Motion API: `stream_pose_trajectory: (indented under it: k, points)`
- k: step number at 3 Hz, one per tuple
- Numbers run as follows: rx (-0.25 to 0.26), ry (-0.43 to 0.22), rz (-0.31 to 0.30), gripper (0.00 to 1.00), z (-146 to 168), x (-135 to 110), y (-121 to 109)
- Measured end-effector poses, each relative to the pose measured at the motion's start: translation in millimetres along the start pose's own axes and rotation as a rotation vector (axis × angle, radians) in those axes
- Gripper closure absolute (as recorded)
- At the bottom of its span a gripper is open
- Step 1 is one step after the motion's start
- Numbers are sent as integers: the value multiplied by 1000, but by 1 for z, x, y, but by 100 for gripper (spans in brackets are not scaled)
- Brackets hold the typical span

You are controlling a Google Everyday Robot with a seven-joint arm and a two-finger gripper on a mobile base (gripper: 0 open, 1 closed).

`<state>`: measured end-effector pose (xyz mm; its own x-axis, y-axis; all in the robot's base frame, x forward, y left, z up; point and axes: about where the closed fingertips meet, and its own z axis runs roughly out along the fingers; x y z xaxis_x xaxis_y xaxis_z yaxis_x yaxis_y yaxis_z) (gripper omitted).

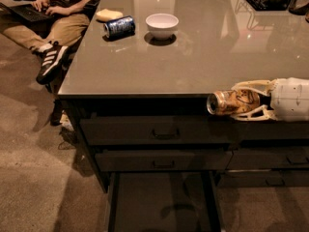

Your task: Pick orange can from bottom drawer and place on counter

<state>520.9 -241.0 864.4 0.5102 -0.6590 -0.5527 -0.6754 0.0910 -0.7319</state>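
gripper (237, 103) clenched on the orange can (223, 102), its two pale fingers closed along the can's sides, holding it sideways with the silver top pointing left, at the near edge of the counter (145, 62) toward the right; whether the can touches the counter cannot be told. below, the bottom drawer (159, 202) stands pulled open, dark floor showing. far left on the counter, a blue can (119, 26) lies beside a white bowl (161, 25).
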Motion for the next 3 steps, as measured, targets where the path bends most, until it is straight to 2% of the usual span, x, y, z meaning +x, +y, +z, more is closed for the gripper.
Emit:
stream_pose_trajectory:
  k: [1,2,3]
  points:
    - [38,-30,35,100,-5,5,-10]
    - [59,-34,60,100,-25,19,-37]
    - [35,-16,94,100,-40,36,-69]
